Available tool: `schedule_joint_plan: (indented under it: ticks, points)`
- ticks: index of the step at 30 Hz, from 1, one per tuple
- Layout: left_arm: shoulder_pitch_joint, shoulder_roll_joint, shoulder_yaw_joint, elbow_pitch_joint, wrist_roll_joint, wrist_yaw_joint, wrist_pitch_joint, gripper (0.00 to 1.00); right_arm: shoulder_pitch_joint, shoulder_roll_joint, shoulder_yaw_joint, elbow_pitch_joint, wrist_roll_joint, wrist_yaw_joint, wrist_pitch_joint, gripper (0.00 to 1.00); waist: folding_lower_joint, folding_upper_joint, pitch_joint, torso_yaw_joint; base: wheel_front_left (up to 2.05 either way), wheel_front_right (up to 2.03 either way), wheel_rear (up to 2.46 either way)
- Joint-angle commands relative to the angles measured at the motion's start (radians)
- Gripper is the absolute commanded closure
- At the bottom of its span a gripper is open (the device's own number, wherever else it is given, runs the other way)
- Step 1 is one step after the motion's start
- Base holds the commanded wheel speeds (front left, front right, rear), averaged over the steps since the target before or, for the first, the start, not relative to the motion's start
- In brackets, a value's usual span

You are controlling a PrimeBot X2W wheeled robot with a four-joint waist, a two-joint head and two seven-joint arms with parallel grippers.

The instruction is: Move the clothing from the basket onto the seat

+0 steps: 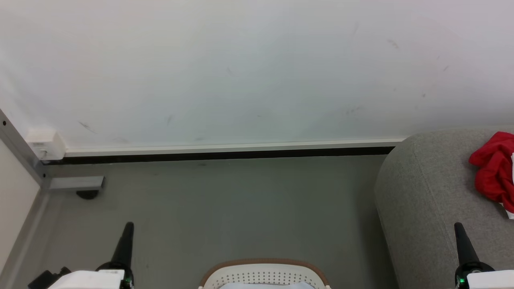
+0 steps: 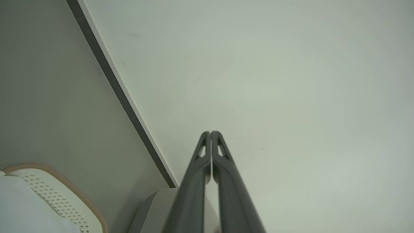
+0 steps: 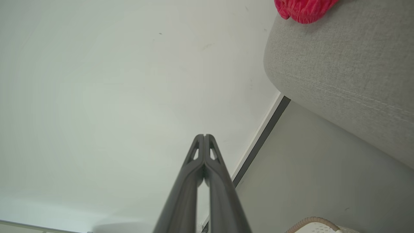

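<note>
A bunched red garment [image 1: 494, 170] with a bit of white trim lies on the light-grey seat [image 1: 425, 192] at the right; the right wrist view catches the garment's edge [image 3: 304, 9] on the seat's corner [image 3: 339, 58]. The cream perforated basket [image 1: 263, 277] with its brown rim sits at the bottom centre on the floor, with something pale inside; its rim also appears in the left wrist view [image 2: 64, 191]. My left gripper [image 1: 128, 225] stands shut at the lower left, empty [image 2: 210, 132]. My right gripper [image 1: 458, 225] is shut and empty at the lower right [image 3: 204, 136], in front of the seat.
A white wall with a dark baseboard [image 1: 225, 154] runs across the back. A grey metal frame leg [image 1: 76, 183] with a black foot stands at the left corner beside a small white box [image 1: 46, 144]. Grey floor [image 1: 225, 208] stretches between basket and wall.
</note>
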Motion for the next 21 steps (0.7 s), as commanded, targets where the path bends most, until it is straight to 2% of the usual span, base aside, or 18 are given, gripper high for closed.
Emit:
schedule_joint_plan:
  ticks: [1, 21]
  points:
    - [-0.016, 0.003, 0.005, -0.011, -0.022, -0.002, 0.005, 1.00, -0.023, -0.009, -0.003, -0.010, 0.024, -0.001, 0.007, 1.00, -0.0001, 0.0000, 0.000, 0.000, 0.00, 0.00, 0.00]
    - [-0.029, 0.001, 0.026, -0.021, -0.164, -0.003, 0.046, 1.00, -0.040, -0.012, -0.008, -0.015, 0.191, -0.002, 0.044, 1.00, -0.0001, 0.0000, 0.010, 0.007, 0.00, 0.00, 0.00]
